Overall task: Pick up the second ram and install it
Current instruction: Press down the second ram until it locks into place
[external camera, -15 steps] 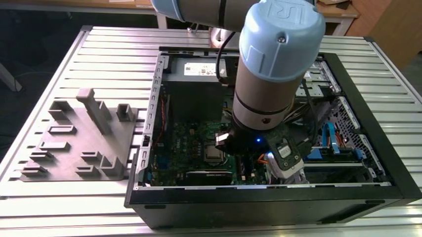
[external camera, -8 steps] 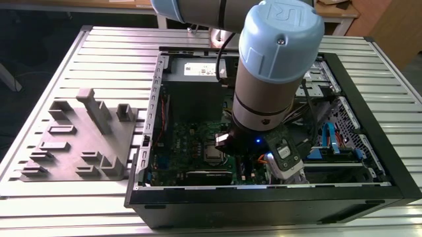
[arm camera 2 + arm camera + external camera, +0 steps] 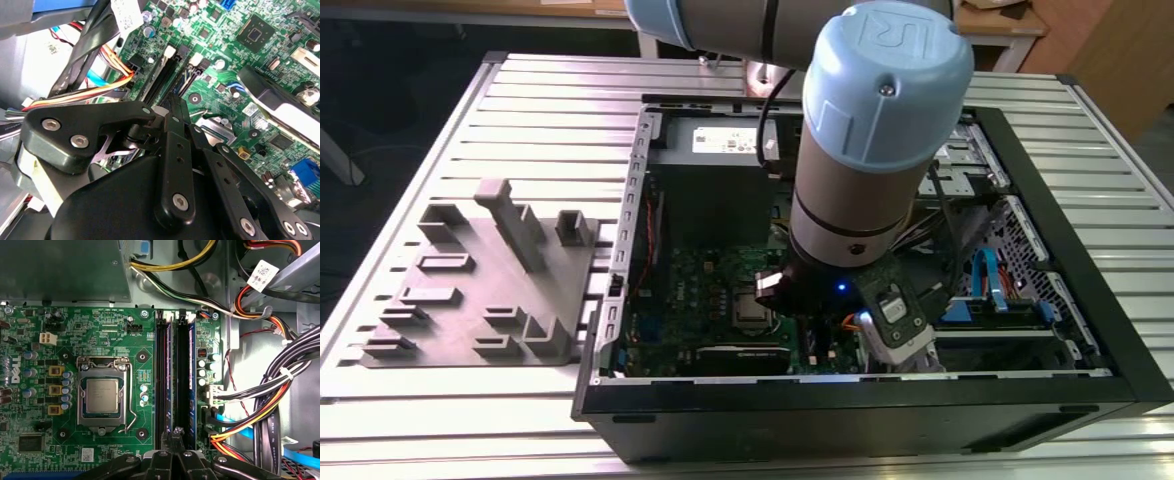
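Even overhead room light falls on the slatted aluminium table (image 3: 520,110) in the exterior view, bright from 9 to 12 o'clock, while the open computer case (image 3: 1067,330) stays dim inside, shaded by the robot arm (image 3: 881,130). A small blue glow shows on the robot's wrist. In the first wrist view the motherboard (image 3: 75,340) is sharp and evenly lit, with mild glare on the processor (image 3: 102,396). In the second wrist view the black gripper linkage (image 3: 175,165) is soft, the board behind crisper.
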Available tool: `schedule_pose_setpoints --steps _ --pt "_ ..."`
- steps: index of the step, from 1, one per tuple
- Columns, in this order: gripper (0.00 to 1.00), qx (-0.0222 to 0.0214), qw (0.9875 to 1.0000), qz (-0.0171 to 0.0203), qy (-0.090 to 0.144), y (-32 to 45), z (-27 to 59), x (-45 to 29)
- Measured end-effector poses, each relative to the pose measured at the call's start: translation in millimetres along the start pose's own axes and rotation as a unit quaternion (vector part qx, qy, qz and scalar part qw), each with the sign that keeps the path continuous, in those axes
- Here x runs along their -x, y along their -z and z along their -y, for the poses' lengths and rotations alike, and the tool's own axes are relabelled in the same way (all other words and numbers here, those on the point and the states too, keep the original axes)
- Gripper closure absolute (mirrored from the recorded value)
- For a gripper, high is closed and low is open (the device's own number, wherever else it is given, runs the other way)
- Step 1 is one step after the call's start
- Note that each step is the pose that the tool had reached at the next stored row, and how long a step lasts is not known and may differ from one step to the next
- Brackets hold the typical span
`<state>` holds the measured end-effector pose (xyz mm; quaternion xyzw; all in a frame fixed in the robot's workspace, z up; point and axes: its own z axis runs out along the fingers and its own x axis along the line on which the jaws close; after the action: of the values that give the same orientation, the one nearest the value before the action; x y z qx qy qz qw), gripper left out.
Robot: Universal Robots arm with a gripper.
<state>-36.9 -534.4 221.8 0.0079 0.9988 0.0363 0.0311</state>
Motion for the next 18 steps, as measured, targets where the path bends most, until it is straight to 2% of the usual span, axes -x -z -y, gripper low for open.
schedule_pose_setpoints --steps 18 --pt "0.93 0.0005 1.0000 0.0000 0.000 -3.3 0.3 -0.2"
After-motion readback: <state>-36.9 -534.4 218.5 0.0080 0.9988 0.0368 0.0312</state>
